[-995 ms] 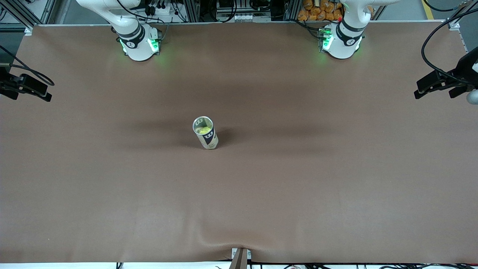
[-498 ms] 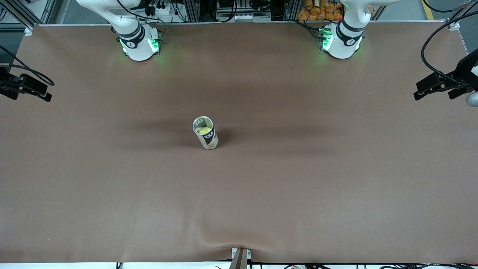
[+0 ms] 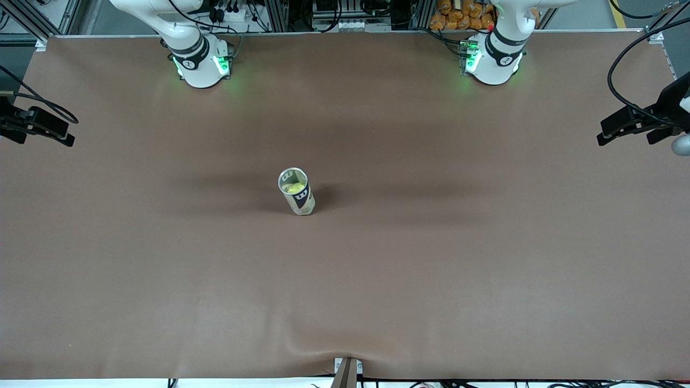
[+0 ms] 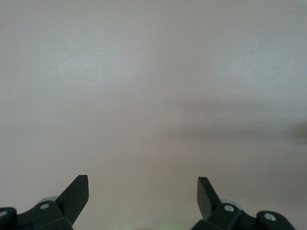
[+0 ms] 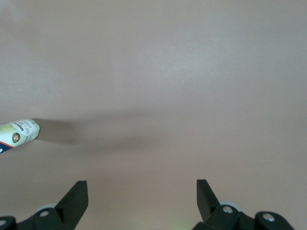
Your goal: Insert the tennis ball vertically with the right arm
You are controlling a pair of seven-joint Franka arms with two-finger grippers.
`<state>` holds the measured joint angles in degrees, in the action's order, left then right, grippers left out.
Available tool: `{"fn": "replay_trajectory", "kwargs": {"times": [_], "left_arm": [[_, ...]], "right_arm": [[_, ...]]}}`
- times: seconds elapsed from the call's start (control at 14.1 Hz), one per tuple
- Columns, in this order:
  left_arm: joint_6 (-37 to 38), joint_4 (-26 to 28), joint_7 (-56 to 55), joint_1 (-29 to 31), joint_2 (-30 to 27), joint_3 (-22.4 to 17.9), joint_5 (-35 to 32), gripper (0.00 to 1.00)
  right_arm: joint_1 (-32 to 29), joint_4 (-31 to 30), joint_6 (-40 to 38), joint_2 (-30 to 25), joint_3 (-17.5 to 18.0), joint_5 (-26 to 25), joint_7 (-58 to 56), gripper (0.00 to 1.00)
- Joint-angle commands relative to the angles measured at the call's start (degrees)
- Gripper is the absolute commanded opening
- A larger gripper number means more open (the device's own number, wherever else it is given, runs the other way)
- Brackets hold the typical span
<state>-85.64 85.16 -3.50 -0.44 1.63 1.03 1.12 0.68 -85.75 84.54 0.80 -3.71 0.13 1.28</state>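
Over the last second we see next to nothing move on the table (image 3: 431, 269) — the insertion looks done. The tennis ball (image 3: 295, 188) sits yellow-green inside the upright, open-topped can (image 3: 299, 200), just off centre toward ten o'clock in the front view. The right gripper (image 5: 142, 191) hangs over bare cloth, jaws wide and empty — the can barely in its view. The left gripper (image 4: 142, 189) waits, equally spread.

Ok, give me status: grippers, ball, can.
Left gripper and right gripper open, empty, over bare table. Tennis ball already in upright can. Nothing in the way.
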Motion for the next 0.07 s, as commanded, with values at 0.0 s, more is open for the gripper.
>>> {"fn": "replay_trajectory", "kwargs": {"times": [0.0], "left_arm": [[0.29, -0.96, 0.6, 0.09, 0.39, -0.06, -0.06, 1.0]], "right_arm": [[-1.03, 0.24, -0.43, -0.63, 0.63, 0.31, -0.13, 1.0]]}}
